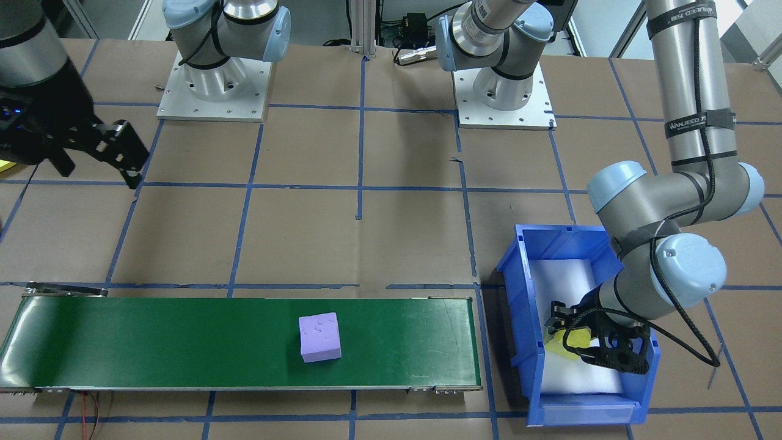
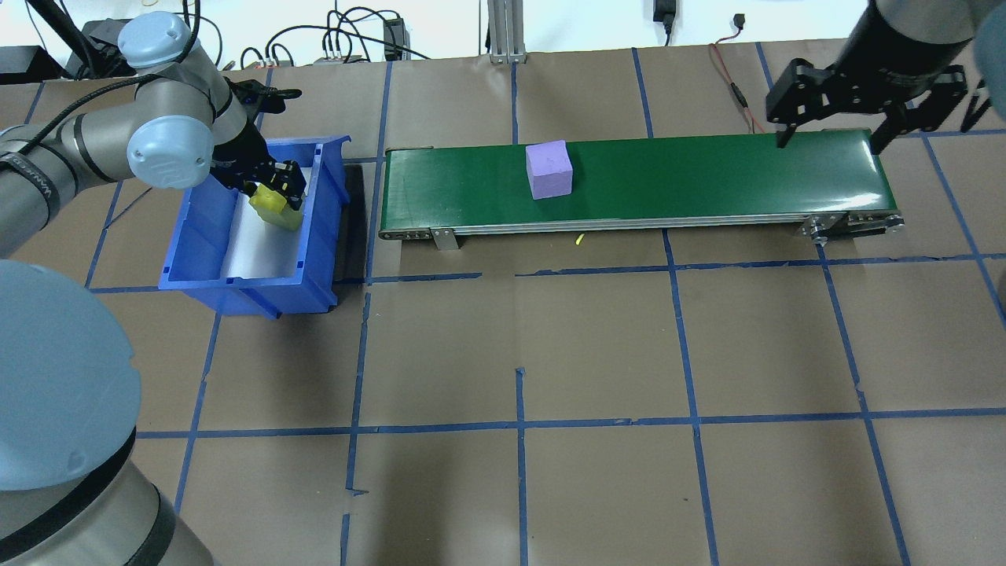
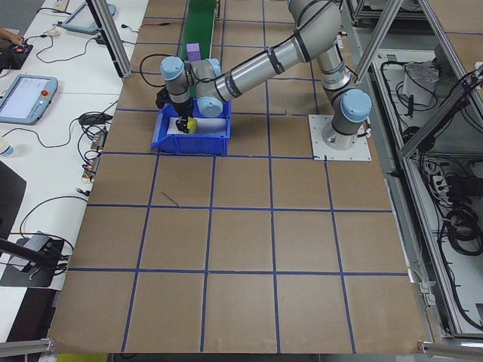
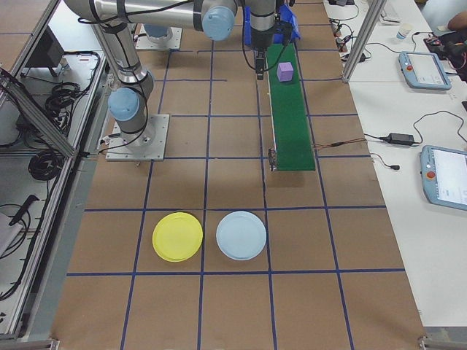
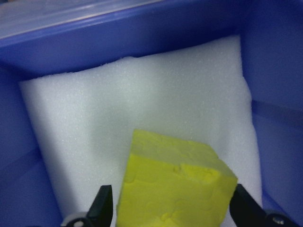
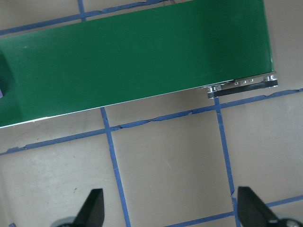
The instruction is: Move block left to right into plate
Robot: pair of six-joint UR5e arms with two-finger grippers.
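Observation:
A yellow block (image 5: 175, 184) hangs tilted over the white foam pad (image 5: 142, 109) inside the blue bin (image 2: 244, 292). My left gripper (image 5: 173, 210) is shut on it, one finger on each side. The same yellow block (image 2: 275, 208) shows under the left gripper (image 2: 277, 187) at the bin's far end. A purple block (image 2: 548, 169) sits on the green conveyor belt (image 2: 707, 177), left of its middle. My right gripper (image 2: 827, 144) hovers open over the bare table beside the belt with nothing between its fingers. The yellow plate (image 4: 177, 236) lies on the table, far from both arms.
A light blue plate (image 4: 241, 235) lies beside the yellow one. The bin stands just off the belt's left end. Brown paper with blue tape lines covers the table (image 2: 597, 346). Both robot bases (image 1: 214, 85) stand at the table's near side.

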